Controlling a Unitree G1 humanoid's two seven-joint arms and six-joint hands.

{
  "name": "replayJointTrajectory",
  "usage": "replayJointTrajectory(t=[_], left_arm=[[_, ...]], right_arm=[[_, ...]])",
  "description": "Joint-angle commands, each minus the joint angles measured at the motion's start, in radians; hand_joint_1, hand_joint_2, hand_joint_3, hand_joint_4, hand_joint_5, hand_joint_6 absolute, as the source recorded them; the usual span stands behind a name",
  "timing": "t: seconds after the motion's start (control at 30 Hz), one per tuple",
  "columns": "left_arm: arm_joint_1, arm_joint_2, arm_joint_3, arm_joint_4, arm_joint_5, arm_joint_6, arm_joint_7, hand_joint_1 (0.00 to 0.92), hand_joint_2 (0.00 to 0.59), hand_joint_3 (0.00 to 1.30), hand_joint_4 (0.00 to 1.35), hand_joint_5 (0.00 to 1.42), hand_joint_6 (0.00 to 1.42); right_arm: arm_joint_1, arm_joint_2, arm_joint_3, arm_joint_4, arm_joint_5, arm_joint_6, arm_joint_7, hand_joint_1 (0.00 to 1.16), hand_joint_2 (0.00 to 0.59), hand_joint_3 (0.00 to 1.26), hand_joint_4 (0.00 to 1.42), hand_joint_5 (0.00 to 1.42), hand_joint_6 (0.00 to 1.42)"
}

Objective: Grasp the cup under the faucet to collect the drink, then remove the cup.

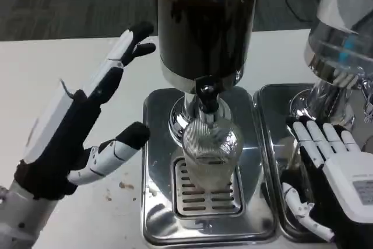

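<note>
Clear ribbed cup [210, 153], upright on the slotted grate [204, 196] of the steel drip tray [157, 161], directly under the black faucet [207, 93] of the dark drink dispenser [204, 21]. Contents hard to make out through blur and glare. Left hand [96, 115] beside the tray on the white counter [35, 74], fingers spread wide, holding nothing, clear of the cup. Right hand [329, 170] over a second tray [274, 144], fingers extended and apart, gripping nothing, partly cut off.

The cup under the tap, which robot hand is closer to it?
Left, by a little. The left hand is open beside the cup, its thumb reaching toward it. The right hand rests over the neighbouring tray, farther off.
</note>
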Motion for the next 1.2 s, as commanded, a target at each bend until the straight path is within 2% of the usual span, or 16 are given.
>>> replayJointTrajectory(t=[0.03,0.13,0.4,0.63,0.87,1.2], left_arm=[[-0.031,-0.016,-0.020,-0.018,-0.045,-0.011,-0.083,0.000,0.215,0.08,0.00,0.14,0.08],[-0.050,-0.029,-0.034,-0.008,-0.063,-0.009,-0.143,0.000,0.193,0.12,0.00,0.20,0.14],[-0.096,-0.059,-0.065,0.050,-0.115,-0.018,-0.270,0.000,0.193,0.15,0.00,0.23,0.18],[-0.114,-0.064,-0.062,0.070,-0.117,-0.057,-0.327,0.000,0.193,0.19,0.00,0.27,0.22],[-0.116,-0.043,-0.027,0.067,-0.060,-0.115,-0.334,0.000,0.204,0.28,0.03,0.34,0.30],[-0.104,-0.012,0.046,0.045,0.082,-0.171,-0.315,0.000,0.213,0.31,0.09,0.39,0.31]], right_arm=[[0.000,0.002,-0.004,0.011,0.005,0.001,-0.003,0.10,0.495,0.00,0.00,0.00,0.00],[0.009,0.013,0.000,0.008,0.003,0.007,-0.008,0.10,0.495,0.00,0.00,0.00,0.00],[0.040,0.048,0.004,-0.011,-0.017,0.030,-0.020,0.10,0.495,0.00,0.00,0.00,0.00],[0.036,0.051,0.009,-0.007,-0.019,0.032,-0.012,0.10,0.495,0.00,0.00,0.00,0.00],[0.028,0.050,0.012,0.000,-0.016,0.031,-0.009,0.10,0.495,0.00,0.00,0.00,0.00],[0.009,0.052,0.013,0.011,-0.007,0.029,-0.011,0.10,0.495,0.00,0.00,0.00,0.00]])
